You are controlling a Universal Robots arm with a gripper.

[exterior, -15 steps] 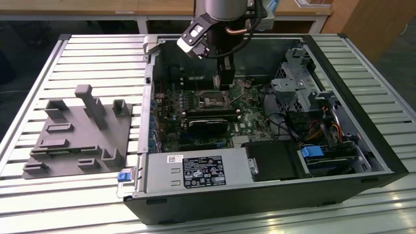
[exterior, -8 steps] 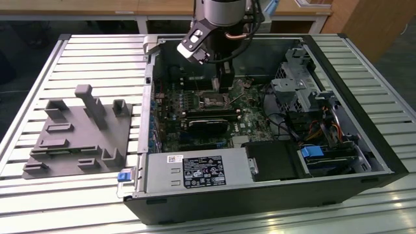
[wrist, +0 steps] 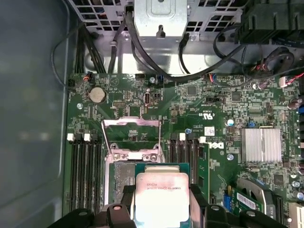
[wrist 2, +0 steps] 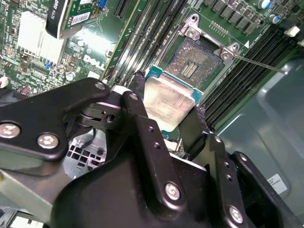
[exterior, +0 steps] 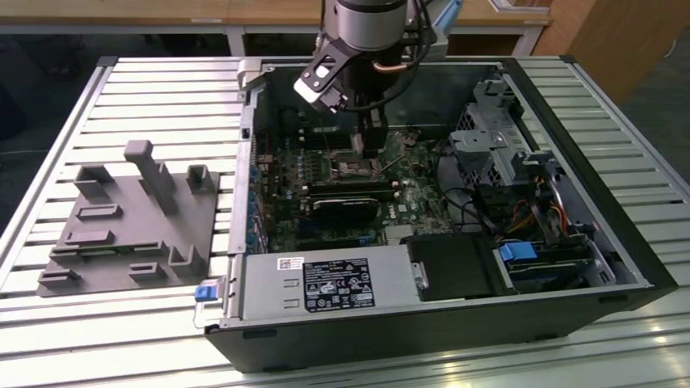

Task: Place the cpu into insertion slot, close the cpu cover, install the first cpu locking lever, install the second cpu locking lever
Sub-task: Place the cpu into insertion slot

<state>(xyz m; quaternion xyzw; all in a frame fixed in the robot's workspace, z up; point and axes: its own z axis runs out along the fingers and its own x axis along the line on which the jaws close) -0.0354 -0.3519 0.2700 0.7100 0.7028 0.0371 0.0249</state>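
Observation:
My gripper (wrist 2: 167, 108) is shut on the cpu (wrist 2: 166, 97), a small square chip with a pale silvery face, gripped by two opposite edges between black fingers (wrist 2: 137, 102). The cpu hangs just above the insertion slot (wrist 2: 194, 61), partly overlapping it in both wrist views. In the first wrist view the cpu (wrist: 161, 192) covers most of the insertion slot (wrist: 122, 173). The cpu cover (wrist: 130, 122) stands flipped open behind the slot. A thin locking lever (wrist 2: 259, 64) sticks out beside the slot. In the exterior view the gripper (exterior: 372, 144) reaches down into the case over the insertion slot (exterior: 354, 168).
The open computer case (exterior: 603, 234) lies on a slatted table. A grey fixture tray (exterior: 129, 226) sits at the exterior view's left. Memory slots (wrist: 85, 171) flank the socket, with a silver heat sink (wrist: 261, 145), cables (wrist: 142, 52) and a long black block (exterior: 345, 202) nearby.

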